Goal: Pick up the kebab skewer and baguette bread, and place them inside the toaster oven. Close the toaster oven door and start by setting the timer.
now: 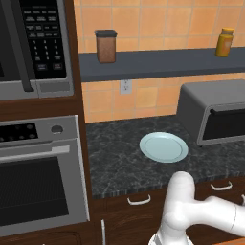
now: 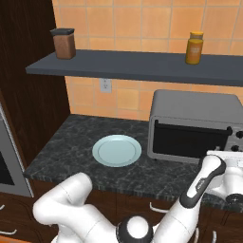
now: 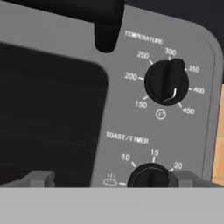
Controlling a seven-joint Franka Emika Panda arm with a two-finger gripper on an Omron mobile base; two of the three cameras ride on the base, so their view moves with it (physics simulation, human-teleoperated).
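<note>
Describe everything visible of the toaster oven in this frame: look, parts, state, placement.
The toaster oven is a grey metal box with a rounded top, standing on the dark speckled counter right of the empty pale plate. Its door, dark glass in a light frame with a black handle bar along the top, is shut. The hand view shows its right-side panel: a black temperature knob above a toast/timer knob, which sits between the open pincer's tips.

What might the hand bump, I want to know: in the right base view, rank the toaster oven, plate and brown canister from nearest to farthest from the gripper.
From the gripper, at the lower right:
1. toaster oven: directly in front of it, at the right of the counter.
2. plate: on the counter, left of the oven.
3. brown canister: far left, up on the shelf.
</note>
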